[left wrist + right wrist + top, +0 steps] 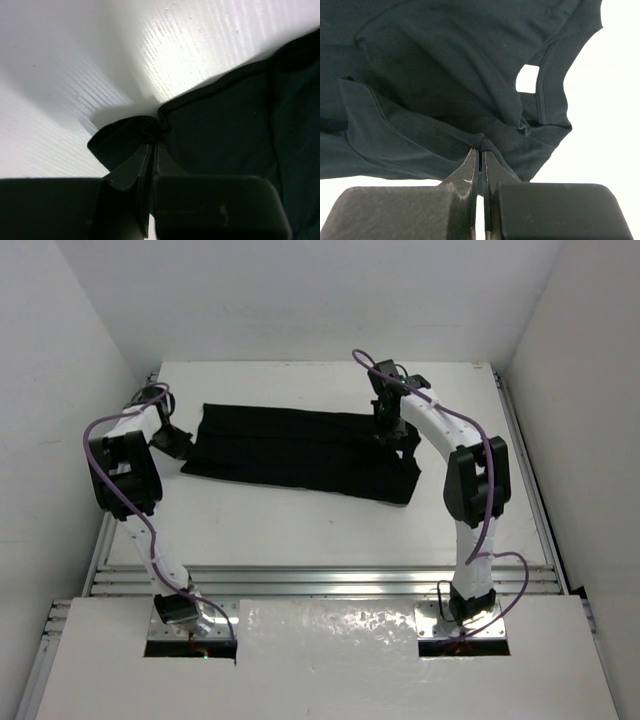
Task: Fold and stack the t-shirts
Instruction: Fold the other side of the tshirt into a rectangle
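Top external: wide, flat black t-shirt (pixel 300 455)

T-shirt (pixel 300 452) soft matt black cloth with stitched hems, table (pixel 300 525) smooth white with faint ribbed sheen, left gripper (pixel 149 150) and right gripper (pixel 480 152) matt black grainy plastic, rail (pixel 320 580) brushed metal.

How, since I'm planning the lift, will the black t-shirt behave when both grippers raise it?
Probably floppy: the t-shirt bunches where the left gripper pinches its edge. It would likely sag between holds, as the right gripper grips only a small fold. Seemingly light: thin cloth.
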You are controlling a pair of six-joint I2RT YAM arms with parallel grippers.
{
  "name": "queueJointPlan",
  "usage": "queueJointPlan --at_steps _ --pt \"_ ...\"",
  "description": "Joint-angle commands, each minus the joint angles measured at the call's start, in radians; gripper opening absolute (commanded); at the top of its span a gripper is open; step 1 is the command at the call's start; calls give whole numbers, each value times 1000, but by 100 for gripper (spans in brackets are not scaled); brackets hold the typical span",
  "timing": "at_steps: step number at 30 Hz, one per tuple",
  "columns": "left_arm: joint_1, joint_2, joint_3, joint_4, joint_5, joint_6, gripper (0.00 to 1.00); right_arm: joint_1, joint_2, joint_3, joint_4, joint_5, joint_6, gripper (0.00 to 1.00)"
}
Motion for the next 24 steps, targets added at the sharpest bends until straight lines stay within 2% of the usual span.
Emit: queueJointPlan --at_steps 1,11,17,24 --pt "-8 -8 60 -17 -8 -13 0 -4 -17 62 11 4 -27 0" --pt "-9 -31 118 -53 -17 -25 0 -32 26 176 -38 0 -41 0" --pt "-6 -117 52 -5 -6 -33 0 -47 -20 139 -7 -13 -49 0" --pt "-6 21 239 -62 6 -49 0 -70 38 191 -16 -4 -75 0"
